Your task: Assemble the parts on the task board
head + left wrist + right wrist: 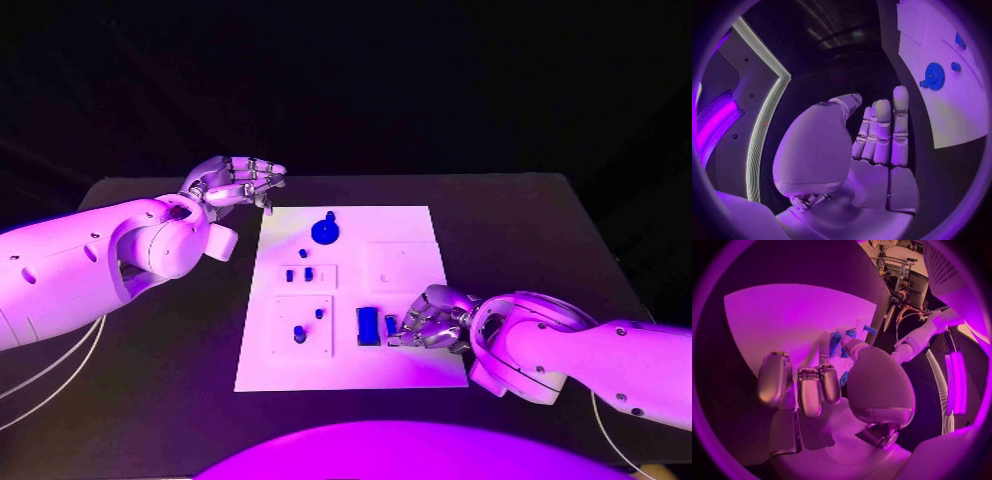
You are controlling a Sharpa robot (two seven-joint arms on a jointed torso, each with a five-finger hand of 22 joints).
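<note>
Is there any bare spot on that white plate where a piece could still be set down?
Yes. The task board is bare along its near edge, below the right hand, and in the far right corner beside the round blue part. It is crowded mid-board, around the small blue parts and the blue block by the right hand. The left hand hovers off the board's far left corner.

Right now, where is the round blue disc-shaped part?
In the head view the round blue disc-shaped part sits near the far edge of the white task board, left of centre, close to the left hand hovering off the board's far left corner.
</note>
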